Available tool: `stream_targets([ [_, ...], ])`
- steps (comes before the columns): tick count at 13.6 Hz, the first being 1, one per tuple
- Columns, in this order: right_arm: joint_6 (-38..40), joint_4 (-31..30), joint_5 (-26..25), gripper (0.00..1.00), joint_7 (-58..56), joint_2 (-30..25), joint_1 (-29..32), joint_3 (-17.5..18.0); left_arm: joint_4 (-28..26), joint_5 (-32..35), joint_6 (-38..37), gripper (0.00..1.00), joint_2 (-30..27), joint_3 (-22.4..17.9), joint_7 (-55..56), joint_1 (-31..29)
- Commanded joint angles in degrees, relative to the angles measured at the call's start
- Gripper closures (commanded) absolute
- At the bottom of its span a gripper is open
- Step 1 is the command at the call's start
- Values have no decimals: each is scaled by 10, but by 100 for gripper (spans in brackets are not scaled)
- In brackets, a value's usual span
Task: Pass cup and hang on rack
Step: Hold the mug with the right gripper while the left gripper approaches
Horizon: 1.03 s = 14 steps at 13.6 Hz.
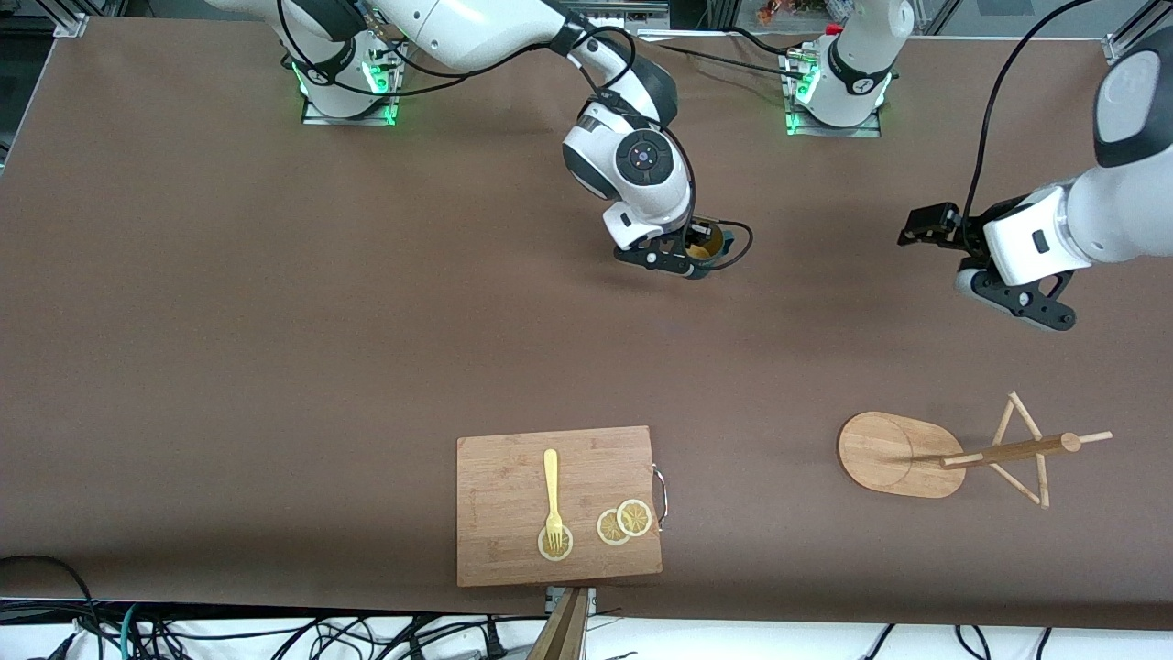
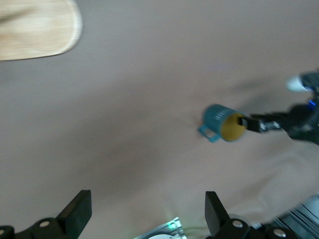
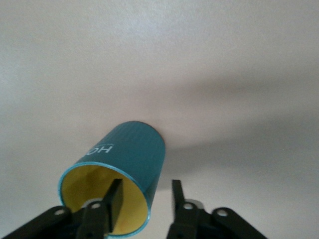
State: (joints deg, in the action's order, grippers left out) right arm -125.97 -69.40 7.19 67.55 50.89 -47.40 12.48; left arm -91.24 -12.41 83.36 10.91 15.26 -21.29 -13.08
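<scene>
The teal cup (image 1: 711, 240) with a yellow inside stands on the brown table near its middle. My right gripper (image 1: 694, 258) is over it and open: one finger (image 3: 115, 199) is inside the cup (image 3: 130, 149), the other outside its wall, and neither touches. The cup also shows in the left wrist view (image 2: 218, 119), handle away from the right gripper. My left gripper (image 1: 1015, 301) hovers open and empty (image 2: 144, 216) toward the left arm's end. The wooden rack (image 1: 898, 454) with post and thin pegs stands nearer the front camera than the left gripper; its base shows in the left wrist view (image 2: 35, 25).
A rectangular wooden cutting board (image 1: 513, 467) lies near the table's front edge, with a yellow fork (image 1: 552, 490) and three lemon slices (image 1: 623, 522) on it. The arm bases stand along the edge farthest from the front camera.
</scene>
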Motion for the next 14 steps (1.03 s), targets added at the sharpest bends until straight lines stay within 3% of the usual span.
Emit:
stream_targets([
  [1,41,32,-8,0,7,-17,9,0,-82,-60,16,0,-44,4,-179,-46],
  [4,112,65,-9,0,0,-30,37,2,-213,-96,81,0,-137,22,-265,-46],
  [9,186,65,-9,0,-104,-78,114,1,-380,-207,199,0,-187,23,-554,-62],
  [11,220,65,-13,0,-152,-105,145,-3,-437,-295,222,0,-173,23,-696,-95],
  [14,259,65,-14,0,-240,-125,201,-4,-505,-427,286,0,-120,23,-913,-99],
])
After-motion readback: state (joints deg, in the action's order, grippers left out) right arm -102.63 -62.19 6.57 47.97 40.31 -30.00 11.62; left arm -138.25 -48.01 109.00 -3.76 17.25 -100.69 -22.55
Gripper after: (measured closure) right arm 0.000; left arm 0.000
